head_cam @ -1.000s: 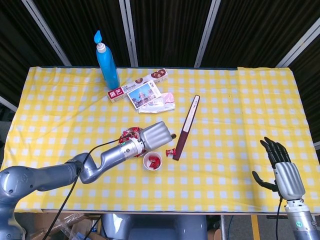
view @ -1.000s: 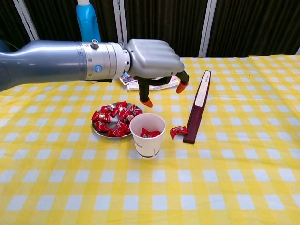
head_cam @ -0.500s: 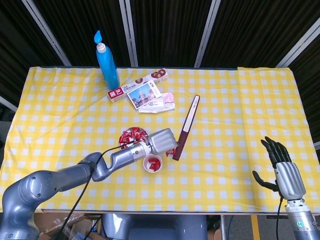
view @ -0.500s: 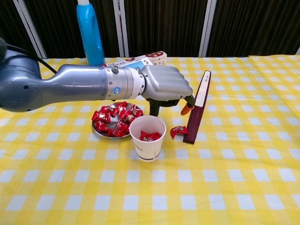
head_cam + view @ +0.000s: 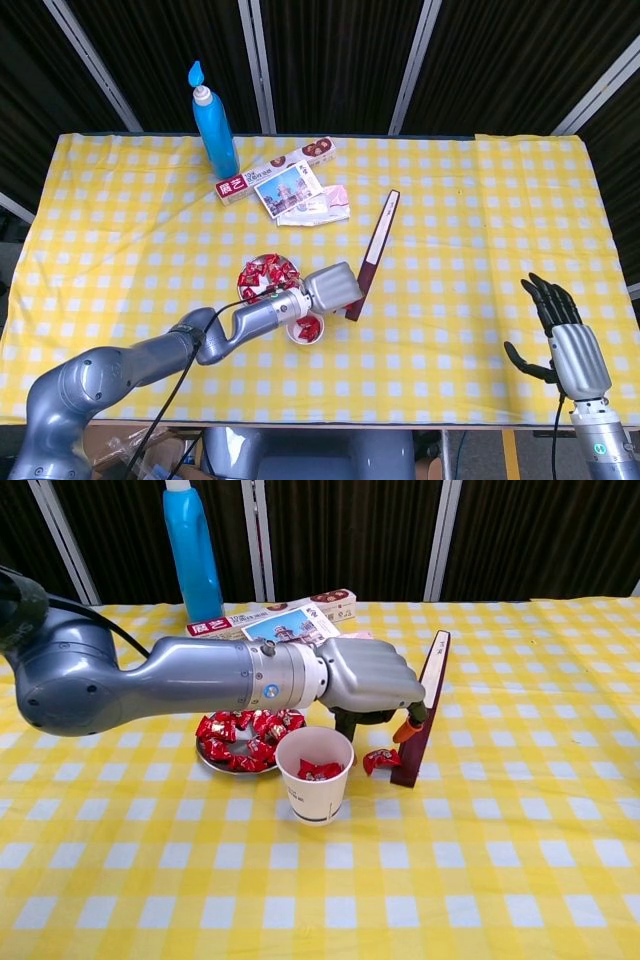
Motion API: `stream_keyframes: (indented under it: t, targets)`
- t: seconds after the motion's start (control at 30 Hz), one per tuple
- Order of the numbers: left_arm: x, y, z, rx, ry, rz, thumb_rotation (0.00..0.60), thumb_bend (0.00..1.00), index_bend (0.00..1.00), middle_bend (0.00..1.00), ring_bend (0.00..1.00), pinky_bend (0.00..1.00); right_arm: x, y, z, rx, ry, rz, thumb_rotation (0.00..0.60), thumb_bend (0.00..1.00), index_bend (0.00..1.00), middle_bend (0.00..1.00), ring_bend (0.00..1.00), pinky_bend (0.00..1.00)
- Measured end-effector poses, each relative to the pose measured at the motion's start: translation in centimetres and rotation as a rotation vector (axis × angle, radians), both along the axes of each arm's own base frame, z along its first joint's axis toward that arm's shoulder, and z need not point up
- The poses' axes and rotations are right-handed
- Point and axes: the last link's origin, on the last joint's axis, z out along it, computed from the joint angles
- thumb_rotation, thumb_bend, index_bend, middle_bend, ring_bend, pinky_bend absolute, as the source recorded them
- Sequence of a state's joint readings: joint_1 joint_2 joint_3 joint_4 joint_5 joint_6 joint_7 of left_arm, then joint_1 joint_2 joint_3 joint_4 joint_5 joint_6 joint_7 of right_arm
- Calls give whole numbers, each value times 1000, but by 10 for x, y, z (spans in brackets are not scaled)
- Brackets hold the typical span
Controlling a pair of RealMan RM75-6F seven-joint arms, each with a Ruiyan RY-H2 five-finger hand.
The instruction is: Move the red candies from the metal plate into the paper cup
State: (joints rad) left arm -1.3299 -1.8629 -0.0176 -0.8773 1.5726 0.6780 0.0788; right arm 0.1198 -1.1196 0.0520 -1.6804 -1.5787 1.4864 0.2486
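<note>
The left hand (image 5: 368,676) has dropped lower, holding nothing, fingers pointing down over a stray candy (image 5: 380,761) beside the paper cup (image 5: 315,772), probably grabbing it next

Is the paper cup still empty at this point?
No, the chest view shows red candies already lying at the bottom of the paper cup.

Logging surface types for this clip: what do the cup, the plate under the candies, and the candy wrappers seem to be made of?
The paper cup looks like matte white paper, with a rolled rim and a small print. The metal plate shows only a thin grey, slightly shiny rim, likely metal. The red candies have crinkled, glossy wrappers that catch the light, probably foil or plastic film.
</note>
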Motion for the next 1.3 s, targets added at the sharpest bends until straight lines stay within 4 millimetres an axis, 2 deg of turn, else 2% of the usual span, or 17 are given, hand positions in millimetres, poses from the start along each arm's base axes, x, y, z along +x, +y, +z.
stream_keyframes:
  t: [0.27,0.57,0.9,1.13,1.3]
  targets:
    - [-2,-1,-9,-8,4,20,600,236,463,850,838,947,1,0,0,2,-6,2,600,388,0,0,0,0]
    - [-6,-1,-11,-11,4,34,600,377,539,860,838,947,1,0,0,4,-6,3,600,387,0,0,0,0]
    - [-13,-1,-8,-5,3,43,600,385,572,864,838,948,1,1,0,2,-3,6,600,388,0,0,0,0]
    - [-15,5,9,24,-31,46,600,386,570,864,838,948,0,0,0,0,-3,5,600,388,0,0,0,0]
    - [-17,14,34,63,-72,54,600,385,566,863,838,948,0,0,0,-1,1,8,600,388,0,0,0,0]
